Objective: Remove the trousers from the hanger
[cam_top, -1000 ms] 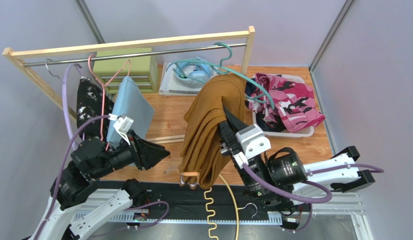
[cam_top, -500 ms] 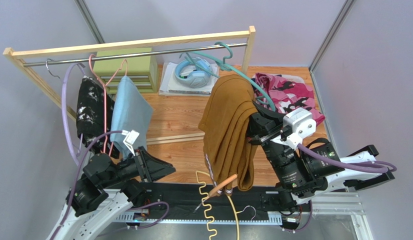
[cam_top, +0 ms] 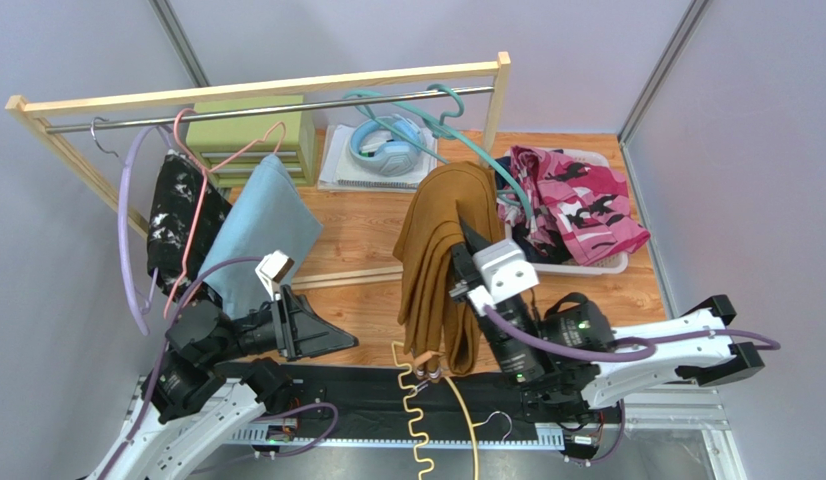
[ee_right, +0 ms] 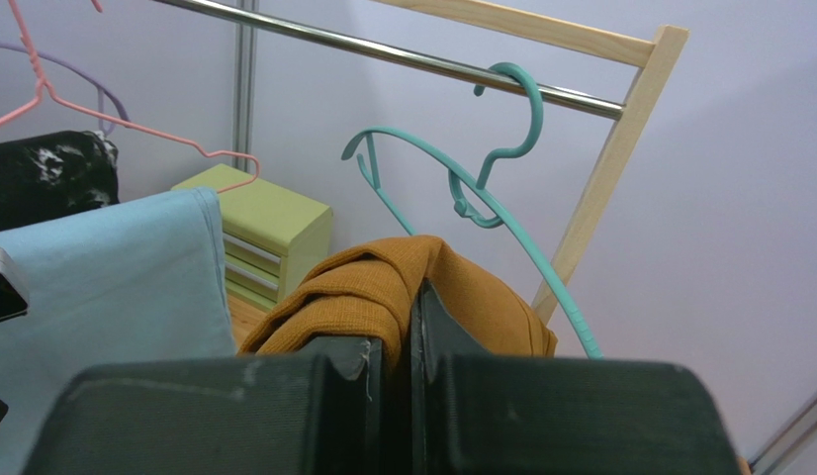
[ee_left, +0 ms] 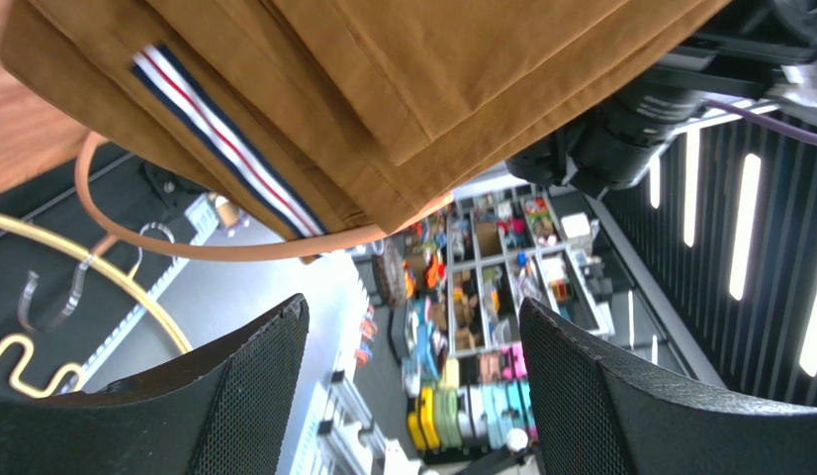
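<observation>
Folded mustard-brown trousers point(cam_top: 437, 265) hang from my right gripper point(cam_top: 465, 258), which is shut on their upper fold point(ee_right: 355, 289) just below the teal hanger point(cam_top: 474, 152) hooked on the rail. The hanger's arm point(ee_right: 541, 267) runs close behind the cloth; I cannot tell if they touch. My left gripper point(cam_top: 337, 340) stands open and empty low to the left. In its wrist view the trousers' hem point(ee_left: 403, 89) is above the fingers. Light blue trousers point(cam_top: 262, 225) and black speckled ones point(cam_top: 175, 215) hang at the left. Pink camouflage trousers point(cam_top: 577, 200) lie in the basket.
A wooden rack point(cam_top: 257, 85) with a metal rail spans the back. A green drawer box point(cam_top: 252, 135) and blue headphones point(cam_top: 387, 145) sit behind it. The white basket point(cam_top: 587, 267) is at the right. A yellow wavy hanger point(cam_top: 417, 420) lies near the bases and an orange one point(ee_left: 185, 249) hangs at the lower end of the mustard-brown trousers.
My left gripper has opened wider. The right gripper swung the mustard-brown trousers to the right, then back toward the middle. The light blue trousers have swung to the right.
</observation>
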Available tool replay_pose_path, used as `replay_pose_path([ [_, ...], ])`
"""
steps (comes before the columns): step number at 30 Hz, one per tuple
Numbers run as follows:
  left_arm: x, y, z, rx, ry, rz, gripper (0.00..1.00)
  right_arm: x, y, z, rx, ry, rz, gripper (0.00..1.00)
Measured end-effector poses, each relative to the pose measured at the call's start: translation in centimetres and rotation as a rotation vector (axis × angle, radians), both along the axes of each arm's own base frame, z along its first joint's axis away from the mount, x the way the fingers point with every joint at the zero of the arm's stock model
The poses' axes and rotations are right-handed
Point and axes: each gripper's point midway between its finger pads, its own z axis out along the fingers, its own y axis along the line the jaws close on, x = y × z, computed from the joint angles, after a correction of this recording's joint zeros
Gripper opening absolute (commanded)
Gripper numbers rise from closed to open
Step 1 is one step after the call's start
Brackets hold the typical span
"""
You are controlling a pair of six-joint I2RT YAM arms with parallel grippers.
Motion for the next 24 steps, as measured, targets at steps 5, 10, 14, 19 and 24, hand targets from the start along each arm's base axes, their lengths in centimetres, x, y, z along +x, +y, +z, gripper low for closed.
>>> replay_pose_path([
  [5,0.4,-1.8,-3.1,0.074,0.069,-0.088,0.91,1.5,2.4,-1.9,-0.063,-0.008,-0.08,0.0],
  [10,0.1,-3.1,-7.2,0.127,0.121,-0.161,0.99,2.8,4.0,-1.5,-0.096,-0.017,-0.138,0.0],
  [14,0.4,-3.4,-8.1,0.12,0.107,-0.162,0.99,3.0,3.6,0.7,-0.045,-0.018,-0.145,0.0],
  [19,1.1,-3.7,-7.6,0.104,0.05,-0.137,0.99,3.0,2.6,3.0,0.037,-0.006,-0.139,0.0],
  [24,2.3,-4.2,-7.6,0.078,0.051,-0.095,0.99,3.1,2.5,3.3,0.073,0.021,-0.131,0.0],
])
